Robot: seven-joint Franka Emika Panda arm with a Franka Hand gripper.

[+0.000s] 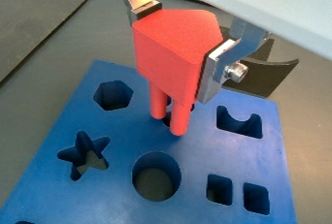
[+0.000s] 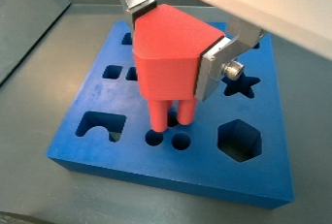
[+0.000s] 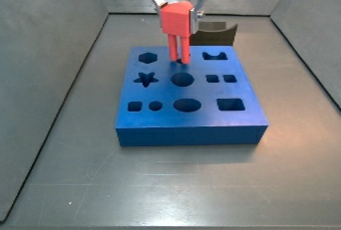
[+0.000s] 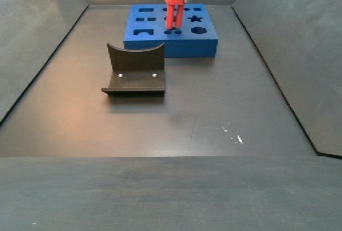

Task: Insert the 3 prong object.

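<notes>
Gripper (image 1: 178, 36): stood above the blue board (image 3: 200, 120), its silver fingers (image 2: 215, 61) clamped on the upper part of the 3 prong object (image 2: 172, 55). 3 prong object: salmon-red, held upright over the board in both side views (image 3: 176, 23), prongs pointing down at the board's small round holes (image 2: 178, 142); seating depth could not be told. Fixture (image 4: 135, 71): dark bracket on the floor, a little apart from the board.
</notes>
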